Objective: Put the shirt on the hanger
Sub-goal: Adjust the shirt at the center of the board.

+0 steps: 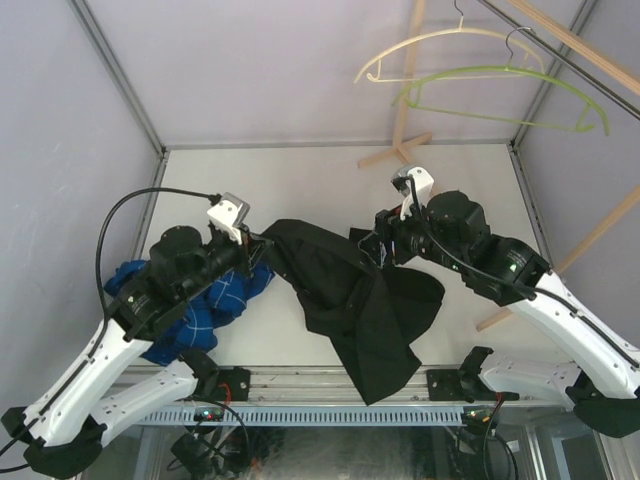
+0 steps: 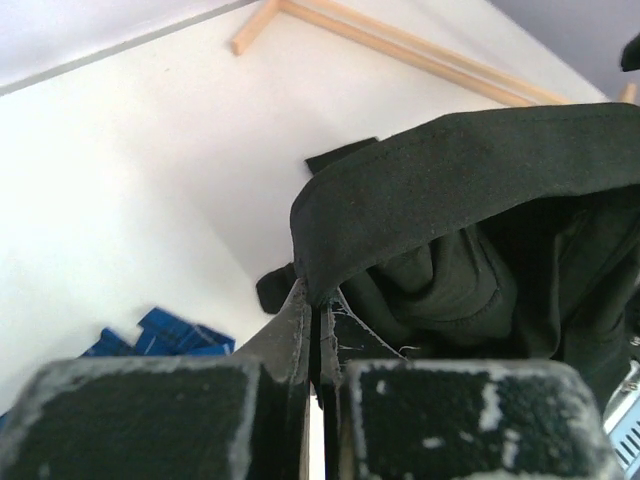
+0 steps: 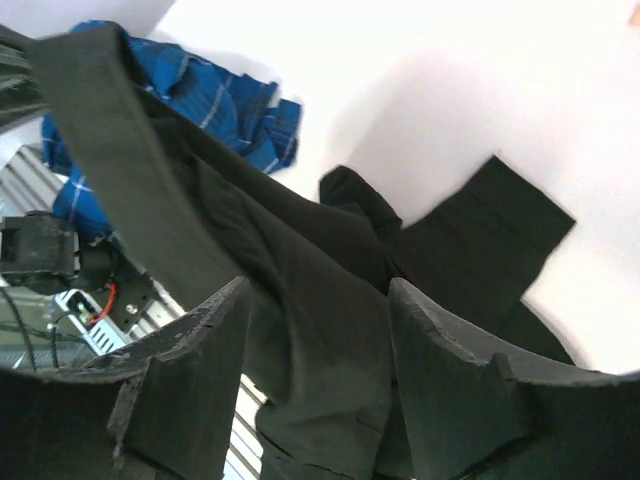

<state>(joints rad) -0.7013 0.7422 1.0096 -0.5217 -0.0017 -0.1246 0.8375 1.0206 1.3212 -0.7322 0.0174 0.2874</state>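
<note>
The black shirt [image 1: 350,290] hangs bunched between my two arms, its lower part trailing over the table's near edge. My left gripper [image 1: 262,240] is shut on the shirt's hemmed edge; in the left wrist view its jaws [image 2: 320,300] pinch the fold of the shirt [image 2: 450,180]. My right gripper [image 1: 375,248] is at the shirt's right side. In the right wrist view it [image 3: 318,292] is open, with loose shirt cloth [image 3: 300,230] lying between the spread fingers. The lime-green hanger [image 1: 500,78] hangs from a rail at the upper right, well above and beyond both grippers.
A blue plaid shirt [image 1: 215,300] lies crumpled under my left arm and shows in both wrist views [image 2: 170,335] [image 3: 230,90]. A cream hanger [image 1: 440,45] hangs beside the green one. A wooden rack [image 1: 400,150] stands at the table's far right.
</note>
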